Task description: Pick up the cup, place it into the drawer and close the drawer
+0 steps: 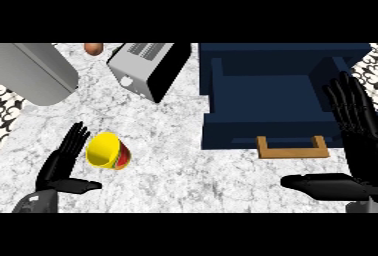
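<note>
From the head view, the cup [108,151] is standing upright on the counter [184,175]. It is showing a bright yellow inside and a red outer wall, with its mouth facing up. It is sitting well to the left of the drawer [244,135], outside it.

The left hand [63,165] is hanging just beside the cup's mouth. Its fingers are stretched straight and close together, its thumb is jutting out to the right below the cup, and it is gripping nothing. I cannot tell whether its fingers are brushing the rim.

The right hand [356,135] is showing at the right edge, its straight fingers lying over the drawer's right wall. Its thumb is spread wide to the left, below the wooden handle [292,148], and it is grasping nothing.

The dark blue drawer is standing pulled open, with its handle facing the robot.

The counter is showing white marble with grey veins. A grey boxy appliance [148,67] is sitting at an angle behind the cup, a big grey rounded body [33,72] is filling the far left corner, and a small brown thing [93,48] is peeking in at the top edge.
</note>
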Tool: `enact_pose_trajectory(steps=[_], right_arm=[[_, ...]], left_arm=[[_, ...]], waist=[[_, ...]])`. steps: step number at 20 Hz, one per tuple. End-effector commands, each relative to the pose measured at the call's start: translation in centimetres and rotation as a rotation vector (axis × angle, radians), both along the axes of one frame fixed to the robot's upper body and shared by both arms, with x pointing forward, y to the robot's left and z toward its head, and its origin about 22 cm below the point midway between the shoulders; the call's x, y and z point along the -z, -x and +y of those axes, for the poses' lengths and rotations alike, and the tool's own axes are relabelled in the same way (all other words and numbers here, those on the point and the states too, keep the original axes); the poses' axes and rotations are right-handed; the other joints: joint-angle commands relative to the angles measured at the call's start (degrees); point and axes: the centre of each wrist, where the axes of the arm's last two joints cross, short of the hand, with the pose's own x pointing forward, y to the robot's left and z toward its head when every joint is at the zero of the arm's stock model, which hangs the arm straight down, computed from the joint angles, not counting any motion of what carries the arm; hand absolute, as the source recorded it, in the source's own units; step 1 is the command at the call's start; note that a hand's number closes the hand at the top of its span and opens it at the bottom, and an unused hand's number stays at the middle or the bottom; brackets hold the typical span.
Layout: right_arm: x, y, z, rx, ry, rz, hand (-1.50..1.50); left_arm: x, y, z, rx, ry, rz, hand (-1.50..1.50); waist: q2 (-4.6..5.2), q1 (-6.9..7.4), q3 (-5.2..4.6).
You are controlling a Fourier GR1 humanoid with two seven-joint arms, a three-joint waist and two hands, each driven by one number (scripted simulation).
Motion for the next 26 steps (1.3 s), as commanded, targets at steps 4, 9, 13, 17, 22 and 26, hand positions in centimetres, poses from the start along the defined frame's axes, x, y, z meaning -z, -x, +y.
enact_pose_trajectory(steps=[4,9,13,17,22,26], right_arm=[[0.0,0.1,-0.7,-0.018,-0.009,0.012,-1.5],[0.9,-0.4,0.4,-0.016,0.006,0.003,-1.5],[-0.2,-0.6,0.1,-0.029,-0.002,0.004,-1.5],[-1.3,0.2,-0.1,-0.023,-0.008,0.019,-1.5],[-0.1,0.0,0.4,-0.027,-0.018,0.004,-1.5],[-0.6,-0.4,-0.4,-0.019,-0.013,0.01,-1.5]], left_arm=[[1.8,0.8,-0.2,0.006,0.072,-0.078,-1.5],[2.3,0.1,-1.7,0.035,0.04,-0.08,-1.5],[1.9,-0.5,-1.5,0.036,0.041,-0.103,-1.5],[1.3,-1.5,-1.3,0.067,0.069,-0.071,-1.5],[1.7,-2.0,-3.2,0.069,0.116,-0.092,-1.5],[1.2,-2.2,-2.4,0.092,0.162,-0.11,-1.5]], waist=[[0.1,-0.33,-0.05],[0.3,-0.53,-0.09],[0.4,-0.82,-0.15],[0.13,-0.51,-0.07],[0.38,-0.77,-0.13],[0.63,-1.15,-0.22]])
